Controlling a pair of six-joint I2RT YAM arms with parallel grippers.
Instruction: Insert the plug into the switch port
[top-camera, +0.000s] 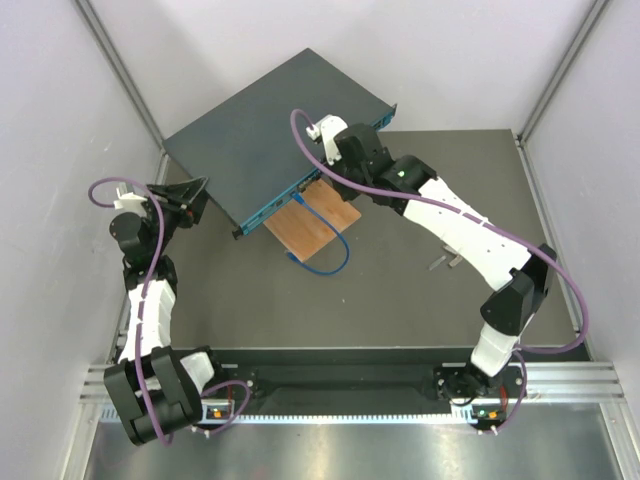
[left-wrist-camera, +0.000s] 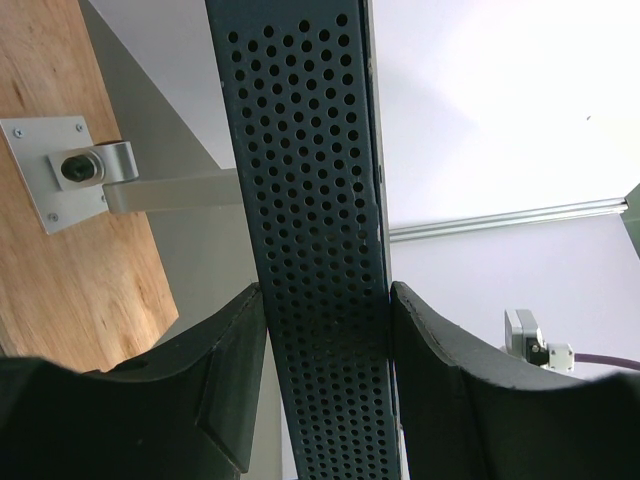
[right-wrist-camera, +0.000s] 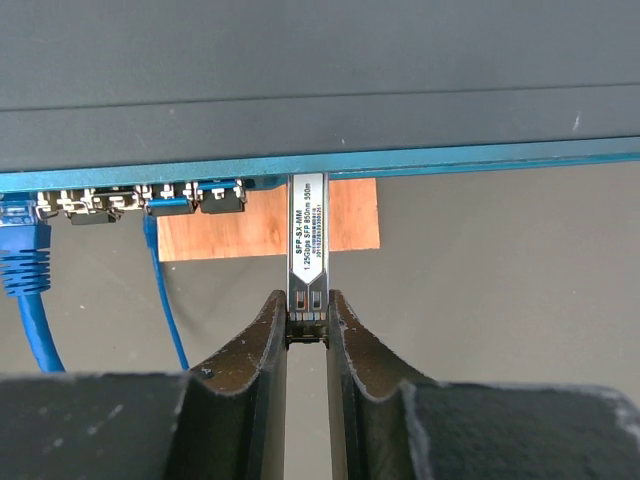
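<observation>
The right end effector (right-wrist-camera: 307, 325) pinches the plug (right-wrist-camera: 306, 235), its tip hidden under the switch (right-wrist-camera: 300, 60) edge; the left end effector (left-wrist-camera: 325, 300) clamps the switch.

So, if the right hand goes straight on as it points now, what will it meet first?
Probably the switch: the plug in the right hand has its tip at the port face, so it would press in there.

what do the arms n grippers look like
The left arm and right arm have white link shells between black joints, each trailed by a looping purple cable. The right shell bears a dotted line. Their gripper fingers are matte black, curved, tapering.
</observation>
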